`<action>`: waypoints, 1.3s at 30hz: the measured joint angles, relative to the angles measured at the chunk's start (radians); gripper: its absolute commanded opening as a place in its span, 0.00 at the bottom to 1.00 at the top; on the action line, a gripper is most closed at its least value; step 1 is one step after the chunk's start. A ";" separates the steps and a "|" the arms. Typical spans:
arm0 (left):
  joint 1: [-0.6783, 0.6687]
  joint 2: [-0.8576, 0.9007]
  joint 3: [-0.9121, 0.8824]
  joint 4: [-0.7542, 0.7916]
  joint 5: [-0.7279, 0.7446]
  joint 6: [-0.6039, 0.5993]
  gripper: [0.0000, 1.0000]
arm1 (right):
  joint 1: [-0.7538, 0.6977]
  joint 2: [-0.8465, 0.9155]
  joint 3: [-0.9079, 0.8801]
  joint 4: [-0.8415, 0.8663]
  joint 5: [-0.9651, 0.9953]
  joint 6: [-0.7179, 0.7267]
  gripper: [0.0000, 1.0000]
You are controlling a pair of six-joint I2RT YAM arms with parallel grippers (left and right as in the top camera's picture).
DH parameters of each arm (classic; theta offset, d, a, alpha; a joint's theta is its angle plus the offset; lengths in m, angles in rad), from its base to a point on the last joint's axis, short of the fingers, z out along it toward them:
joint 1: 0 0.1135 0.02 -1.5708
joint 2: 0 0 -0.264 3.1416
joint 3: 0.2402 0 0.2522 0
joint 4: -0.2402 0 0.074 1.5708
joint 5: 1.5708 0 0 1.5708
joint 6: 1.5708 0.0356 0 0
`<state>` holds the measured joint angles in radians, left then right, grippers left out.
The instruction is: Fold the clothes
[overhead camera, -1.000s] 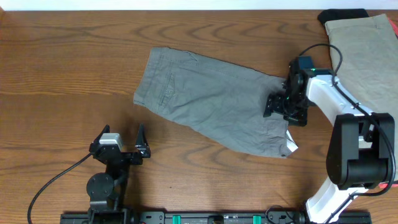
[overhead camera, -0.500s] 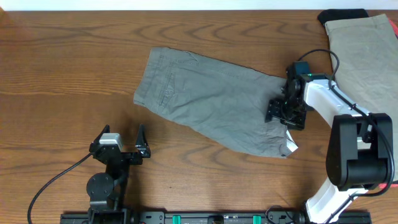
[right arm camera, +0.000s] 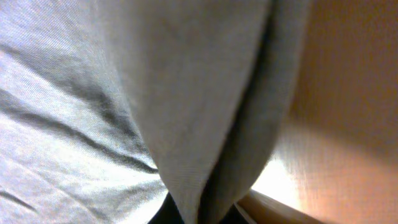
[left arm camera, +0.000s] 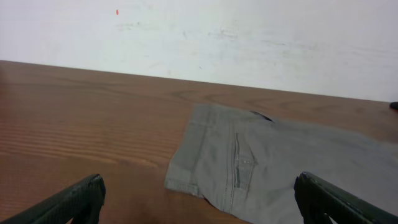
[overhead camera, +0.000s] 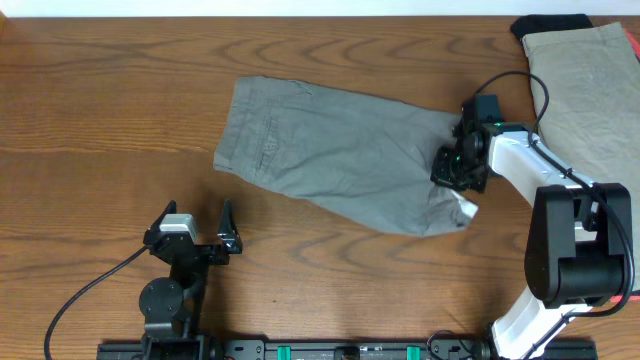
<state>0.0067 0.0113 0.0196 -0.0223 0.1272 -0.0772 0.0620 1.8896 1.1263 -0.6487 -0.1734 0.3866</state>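
Right tool (overhead camera: 452, 166) pinching grey shorts (overhead camera: 330, 150), right edge.

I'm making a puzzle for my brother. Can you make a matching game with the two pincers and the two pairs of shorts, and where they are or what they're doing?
1. left pincer
2. right pincer
3. grey shorts
4. beige shorts

A. spread out in the middle
B. open, holding nothing
C. far right corner
D. shut on the grey shorts' edge

Pairs: 1-B, 2-D, 3-A, 4-C
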 measured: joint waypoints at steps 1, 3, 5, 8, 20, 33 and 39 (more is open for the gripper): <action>0.000 0.000 0.000 0.000 0.000 0.000 0.98 | 0.000 0.000 -0.003 0.035 0.004 0.000 0.01; 0.000 0.000 0.000 0.000 0.000 0.000 0.98 | -0.003 0.000 -0.005 0.088 0.011 -0.001 0.01; 0.000 0.000 0.000 0.000 0.000 0.000 0.98 | -0.013 0.002 -0.007 0.144 0.014 0.000 0.01; 0.000 0.000 0.000 0.000 0.000 0.000 0.98 | -0.040 0.002 -0.008 0.226 0.017 0.001 0.01; 0.000 0.000 0.000 0.000 0.000 0.000 0.98 | -0.117 0.002 0.110 0.085 0.045 -0.014 0.66; 0.000 0.000 0.000 0.000 0.000 0.000 0.98 | 0.136 -0.045 0.242 -0.005 -0.036 -0.092 0.64; 0.000 0.000 0.000 0.000 0.000 0.000 0.98 | 0.295 0.029 0.242 0.084 -0.034 -0.085 0.37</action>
<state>0.0067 0.0113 0.0196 -0.0223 0.1272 -0.0772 0.3573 1.9190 1.3682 -0.5652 -0.2077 0.3016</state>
